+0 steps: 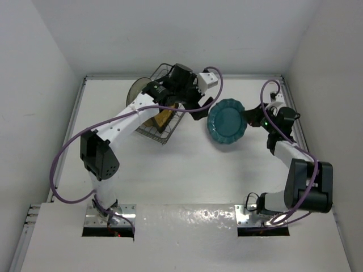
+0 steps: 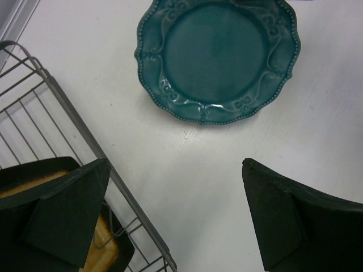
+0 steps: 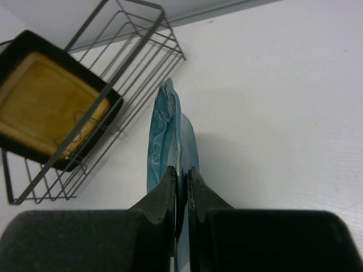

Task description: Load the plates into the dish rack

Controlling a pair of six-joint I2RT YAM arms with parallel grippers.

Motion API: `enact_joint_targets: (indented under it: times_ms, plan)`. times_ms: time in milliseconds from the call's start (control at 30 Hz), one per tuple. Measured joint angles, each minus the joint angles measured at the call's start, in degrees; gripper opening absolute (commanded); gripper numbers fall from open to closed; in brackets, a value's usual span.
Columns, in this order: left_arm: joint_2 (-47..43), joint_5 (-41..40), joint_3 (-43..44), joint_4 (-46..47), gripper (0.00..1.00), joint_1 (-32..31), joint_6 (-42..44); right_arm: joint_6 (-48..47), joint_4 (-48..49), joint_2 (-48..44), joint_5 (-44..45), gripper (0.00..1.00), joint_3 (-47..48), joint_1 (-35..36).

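Right claw (image 3: pixel 181 175) pinched on teal plate (image 3: pixel 163 130) rim, plate face-up, tilted; left claw (image 2: pixel 176 170) wide, empty; glazed ceramic judged stiff, slippery, chippable; grip rim only.

Left arm (image 1: pixel 122 122) reaches forward, its left gripper (image 2: pixel 176 221) spread wide and empty. Right arm (image 1: pixel 286 150) bends inward, right gripper (image 3: pixel 181 180) pinching the scalloped teal plate (image 3: pixel 164 130) by its rim.

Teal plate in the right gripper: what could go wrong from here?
1. The right gripper pinches the teal plate only at its rim, so the plate may slip or swing.
2. The open left gripper hangs between the plate and the dish rack; the plate could strike it.
3. The amber plate sits in the rack and might be knocked.
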Motion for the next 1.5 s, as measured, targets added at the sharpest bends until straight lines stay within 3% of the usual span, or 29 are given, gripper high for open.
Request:
enact_joint_targets:
  times_ms: [433, 700, 767, 800, 867, 900, 1000, 1133, 1167, 1200, 1233, 1267, 1367, 1500]
  plan:
    - [2.34, 9.38, -0.63, 4.92, 1.0, 0.0, 4.72, -0.09, -0.35, -10.84, -17.86, 0.0, -0.09, 1.95]
    - [2.21, 10.73, -5.51, 9.01, 0.99, -0.02, 3.65, 13.4, 19.47, -11.61, -24.96, 0.0, -1.22, 2.01]
    - [2.12, 13.55, -7.02, 9.38, 0.91, -0.02, 3.06, 18.38, 25.62, -10.01, -25.97, 0.0, -1.36, 2.01]
    - [2.01, 14.95, -7.72, 9.44, 0.81, -0.04, 2.84, 20.65, 27.98, -9.2, -26.43, 0.0, -1.36, 1.97]
    - [1.79, 18.51, -9.07, 9.46, 0.24, -0.07, 1.44, 24.02, 30.84, -7.98, -27.04, 0.0, -1.36, 1.92]
    - [1.68, 20.17, -9.64, 9.46, 0.02, -0.09, 1.31, 25.03, 31.56, -7.65, -27.12, 0.0, -1.38, 1.95]
    - [1.11, 26.18, -10.91, 8.35, 0.0, 0.68, -1.4, 25.46, 35.91, -7.41, -29.86, 0.0, -1.55, 1.07]
    - [0.17, 26.93, -11.13, 7.98, 0.0, 0.59, -4.63, 23.45, 35.36, -9.07, -30.62, 0.0, -1.6, 1.33]
    - [0.07, 26.49, -11.13, 7.91, 0.0, 0.52, -5.44, 21.18, 32.96, -9.9, -30.21, 0.07, -1.42, 1.38]
    - [-0.02, 25.57, -11.13, 7.89, 0.0, 0.44, -6.05, 17.94, 28.46, -11.08, -29.46, 0.2, -0.96, 1.51]
    - [-0.04, 24.87, -11.13, 7.89, 0.0, 0.35, -7.02, 15.04, 22.58, -12.35, -28.44, 0.38, 0.0, 1.64]
    - [-0.07, 23.45, -11.13, 8.07, 0.0, 0.15, -7.5, 10.95, 15.74, -13.46, -26.08, 0.65, 1.36, 1.95]
    - [-0.33, 15.13, -11.13, 8.44, 0.0, -0.5, -8.55, -0.07, -1.88, -14.75, -15.37, 0.75, 6.38, 2.54]
    - [-0.7, 4.15, -11.13, 5.68, 0.0, -0.55, -9.62, -7.54, -15.76, -15.17, -2.27, 0.76, 9.07, 2.54]
